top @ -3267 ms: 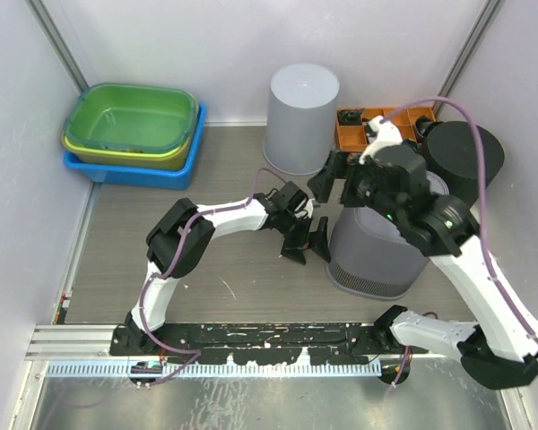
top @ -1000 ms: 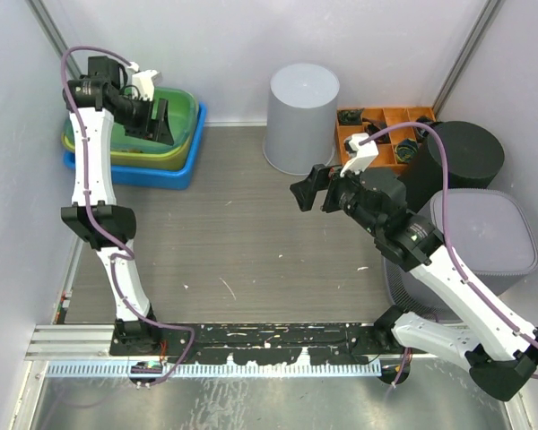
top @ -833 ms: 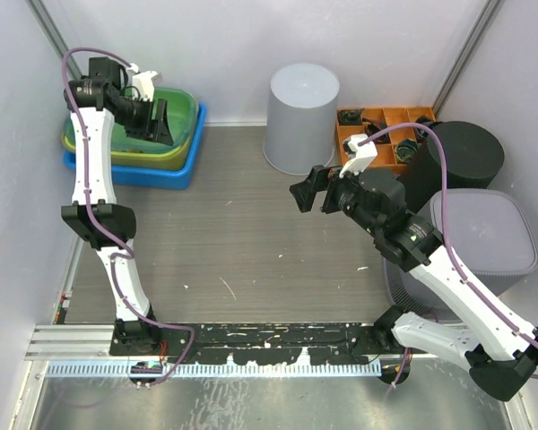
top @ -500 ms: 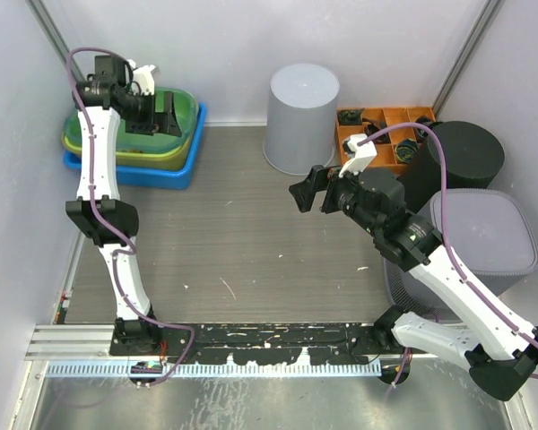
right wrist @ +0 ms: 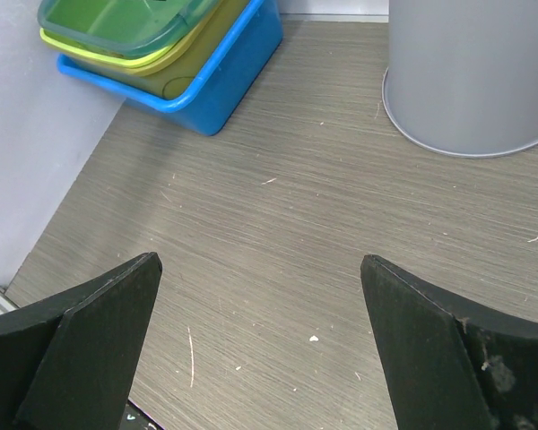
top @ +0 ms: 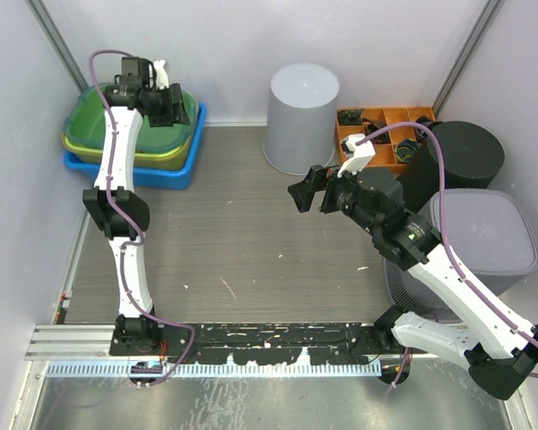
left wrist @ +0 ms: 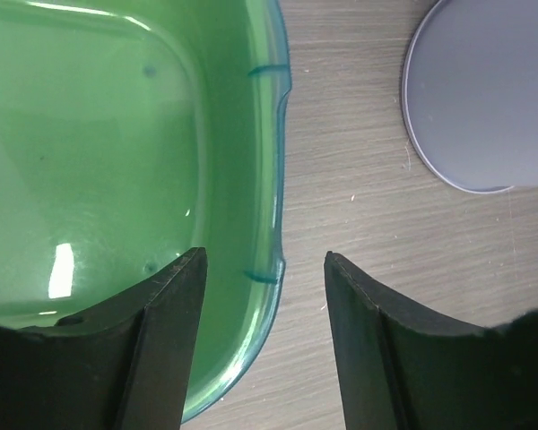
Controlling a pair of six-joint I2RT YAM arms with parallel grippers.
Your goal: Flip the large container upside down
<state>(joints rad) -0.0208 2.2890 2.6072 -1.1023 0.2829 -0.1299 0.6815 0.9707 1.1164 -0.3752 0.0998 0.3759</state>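
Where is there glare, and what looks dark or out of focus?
Left wrist view: a white glare patch on the glossy floor of the green tub; the left gripper is nearly black, with no detail. Right wrist view: the right gripper is dark too, while the table grain is sharp. Top view: even light, soft shadows.

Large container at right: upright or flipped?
Flipped, it appears: the top view shows the large container with a closed flat face upward and no open mouth.
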